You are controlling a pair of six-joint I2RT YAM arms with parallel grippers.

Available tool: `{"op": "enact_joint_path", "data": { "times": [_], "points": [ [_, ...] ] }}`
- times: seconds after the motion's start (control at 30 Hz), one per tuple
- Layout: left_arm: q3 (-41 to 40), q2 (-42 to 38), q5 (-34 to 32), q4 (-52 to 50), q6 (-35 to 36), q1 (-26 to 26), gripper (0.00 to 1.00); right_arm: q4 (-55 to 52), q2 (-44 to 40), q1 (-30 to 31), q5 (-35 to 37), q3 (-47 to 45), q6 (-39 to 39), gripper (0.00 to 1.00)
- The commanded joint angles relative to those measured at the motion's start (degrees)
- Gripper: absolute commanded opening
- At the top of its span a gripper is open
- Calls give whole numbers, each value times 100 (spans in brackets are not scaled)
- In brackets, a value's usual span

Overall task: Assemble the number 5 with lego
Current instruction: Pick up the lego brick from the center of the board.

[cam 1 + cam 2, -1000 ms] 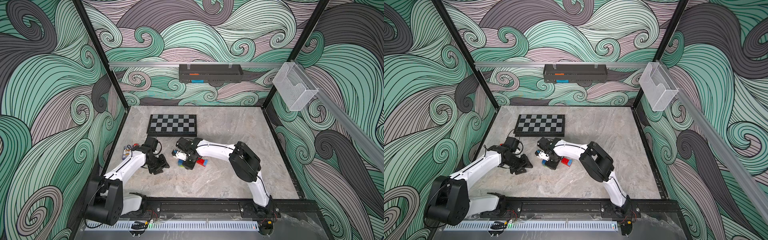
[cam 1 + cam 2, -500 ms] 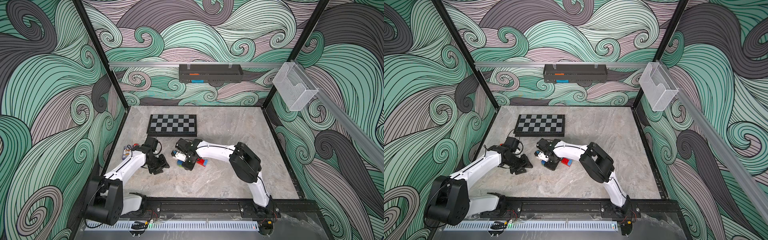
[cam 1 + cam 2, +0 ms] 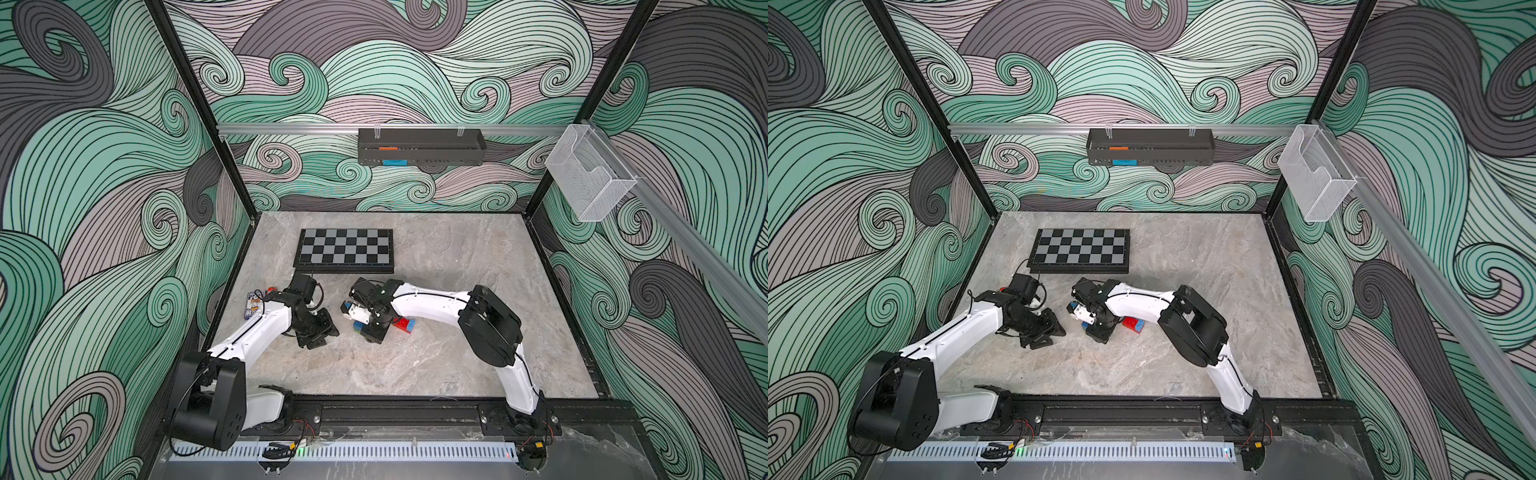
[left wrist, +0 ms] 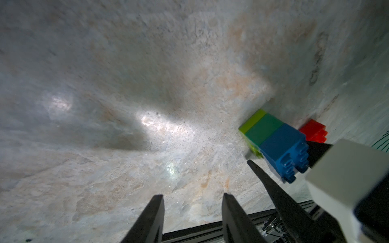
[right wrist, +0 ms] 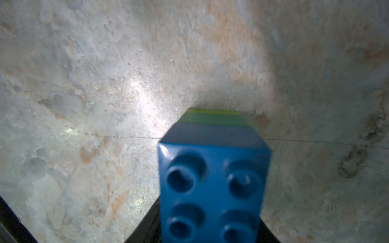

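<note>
Barely anything moves: the right gripper (image 3: 375, 328) stays over the stacked bricks (image 4: 273, 143), lying near the checkered board (image 3: 345, 247), front edge. Its jaws flank the dark-blue end; clamped or releasing, I cannot tell. Left gripper (image 4: 192, 195) waits nearby, open and empty. The build doesn't look finished.

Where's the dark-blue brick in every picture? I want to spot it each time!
Both top views: the dark-blue brick peeks out mid-table, half hidden under the right arm.
Left wrist view: joined to the dark-green brick, studs toward the lower right.
Right wrist view: very close, studs facing us.
Landmark: the red brick, nearby in both top views and the left wrist view; absent from the right wrist view.
</note>
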Motion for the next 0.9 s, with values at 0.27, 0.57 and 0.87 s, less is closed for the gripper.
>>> {"op": "enact_joint_path", "data": {
  "times": [0.27, 0.57, 0.87],
  "points": [
    [1, 71, -29, -35, 86, 40, 49, 65, 104, 45, -49, 118, 77, 50],
    [2, 86, -31, -32, 86, 39, 49, 121, 164, 62, -51, 169, 150, 50],
    [11, 100, -20, -48, 103, 39, 49, 132, 108, 57, 74, 193, 204, 35]
  ]
}}
